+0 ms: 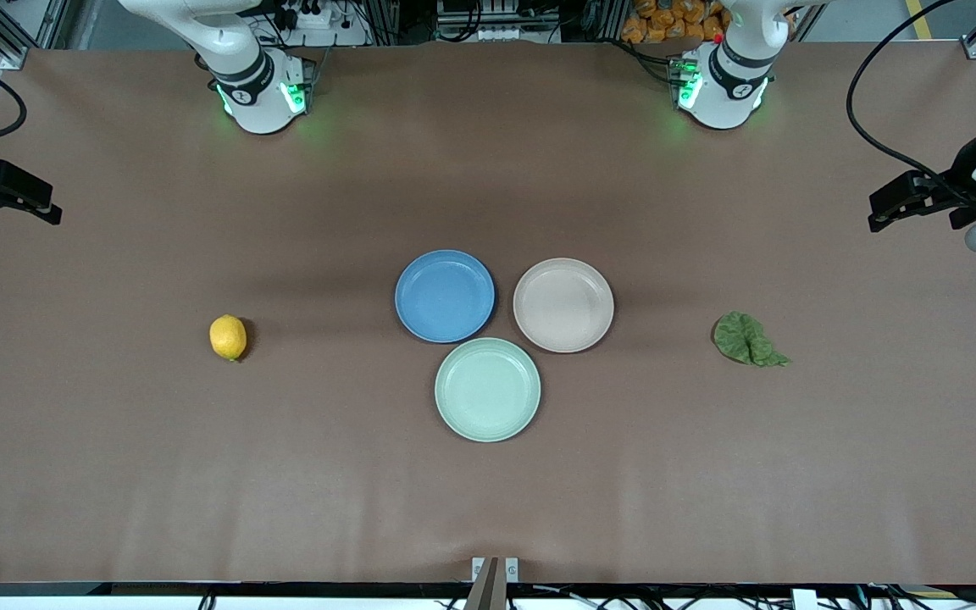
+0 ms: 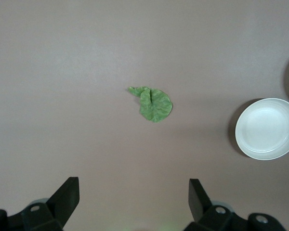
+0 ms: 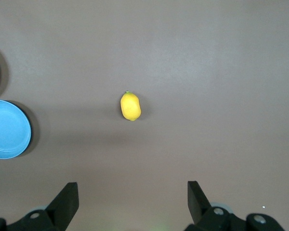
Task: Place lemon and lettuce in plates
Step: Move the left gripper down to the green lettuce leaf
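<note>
Untouched on the brown table [image 1: 115, 466], the lemon [image 1: 228, 337] lies toward the right arm's end and the lettuce [image 1: 748, 340] toward the left arm's end, each well apart from the blue plate [image 1: 445, 296] and the beige-pink plate [image 1: 563, 304], which sit side by side at the centre, with a mint-green plate [image 1: 487, 389] nearer the front camera. Each pick is judged best begun by centring the spread fingers over its item before descent, the thin leaf being pinched low. Both grippers are held high with jaws wide apart and empty: the left gripper [image 2: 134, 204] above the lettuce [image 2: 152, 103], the right gripper [image 3: 133, 206] above the lemon [image 3: 130, 106].
</note>
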You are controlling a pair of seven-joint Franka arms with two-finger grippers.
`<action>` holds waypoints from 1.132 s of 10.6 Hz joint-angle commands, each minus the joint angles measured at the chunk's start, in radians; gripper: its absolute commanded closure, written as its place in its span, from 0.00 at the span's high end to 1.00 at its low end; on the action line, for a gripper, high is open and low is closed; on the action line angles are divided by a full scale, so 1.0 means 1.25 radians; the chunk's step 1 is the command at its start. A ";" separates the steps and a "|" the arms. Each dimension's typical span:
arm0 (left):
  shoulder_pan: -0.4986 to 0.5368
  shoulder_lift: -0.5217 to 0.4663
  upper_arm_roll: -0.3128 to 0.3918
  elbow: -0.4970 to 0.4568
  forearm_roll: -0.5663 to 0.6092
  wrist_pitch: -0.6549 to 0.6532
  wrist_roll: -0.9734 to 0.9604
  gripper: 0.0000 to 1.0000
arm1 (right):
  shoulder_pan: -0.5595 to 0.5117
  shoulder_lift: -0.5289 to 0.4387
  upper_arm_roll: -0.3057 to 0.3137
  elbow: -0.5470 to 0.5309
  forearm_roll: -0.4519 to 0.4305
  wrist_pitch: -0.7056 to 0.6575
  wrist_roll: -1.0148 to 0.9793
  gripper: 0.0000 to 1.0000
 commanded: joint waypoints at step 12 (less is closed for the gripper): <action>0.025 0.143 0.044 -0.120 -0.024 0.159 0.073 1.00 | -0.017 -0.003 0.013 -0.002 0.002 0.000 0.013 1.00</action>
